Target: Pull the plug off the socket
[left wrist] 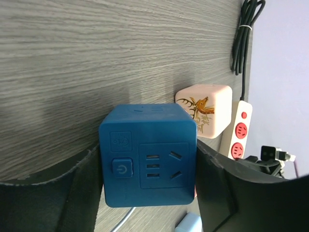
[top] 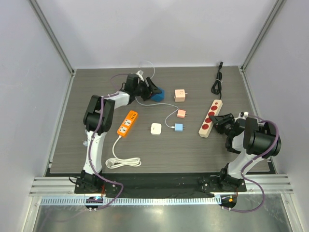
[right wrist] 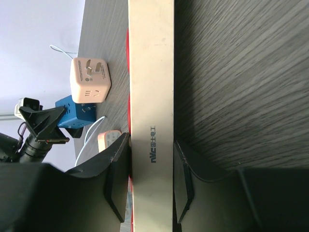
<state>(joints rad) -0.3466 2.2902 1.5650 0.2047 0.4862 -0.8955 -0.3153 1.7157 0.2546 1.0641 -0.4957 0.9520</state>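
The plug (top: 158, 95) is a dark blue cube at the back of the table, left of centre. My left gripper (top: 152, 91) is opening around it, and in the left wrist view the fingers (left wrist: 72, 193) are at both sides of the plug (left wrist: 148, 154). The socket (top: 211, 117), a long beige strip with red outlets, lies at the right, well apart from the plug. My right gripper (top: 218, 121) is shut across the strip's middle, and in the right wrist view its gripper (right wrist: 150, 179) clamps the strip's beige side (right wrist: 150, 96). No plug sits in the outlets that show.
A large pink cube (top: 181, 94) stands right of the plug, and a smaller pink one (top: 181, 114) is nearer. A light-blue cube (top: 179, 127), a white cube (top: 156, 128) and an orange strip (top: 128, 123) with its white cable (top: 123, 162) lie mid-table. The black cord (top: 218, 82) is coiled at the back right.
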